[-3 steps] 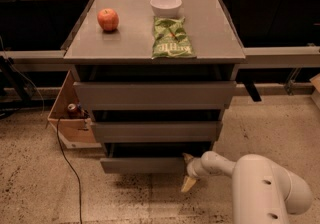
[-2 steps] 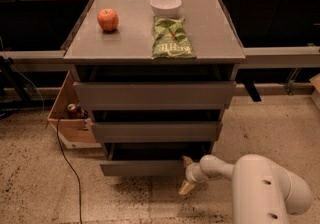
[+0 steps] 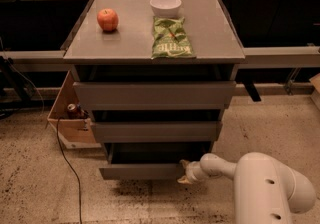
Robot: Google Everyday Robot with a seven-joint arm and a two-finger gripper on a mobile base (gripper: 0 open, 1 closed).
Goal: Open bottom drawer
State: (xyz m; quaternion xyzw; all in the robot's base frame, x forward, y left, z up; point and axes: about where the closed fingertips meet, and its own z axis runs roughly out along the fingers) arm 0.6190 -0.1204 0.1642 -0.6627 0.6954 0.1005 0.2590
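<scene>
Gripper (image 3: 183,172) sits at the bottom drawer's (image 3: 140,171) right end, against its front. I can't tell whether it grips.

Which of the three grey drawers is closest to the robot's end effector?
The bottom drawer, the lowest and smallest-looking front of the three: the end effector sits at its right end.

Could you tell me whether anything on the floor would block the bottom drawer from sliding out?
Nothing visible does. The floor in front of the bottom drawer is bare; the cable and cardboard box lie off toward the picture's left. The gripper sits at the drawer front's right end.
</scene>
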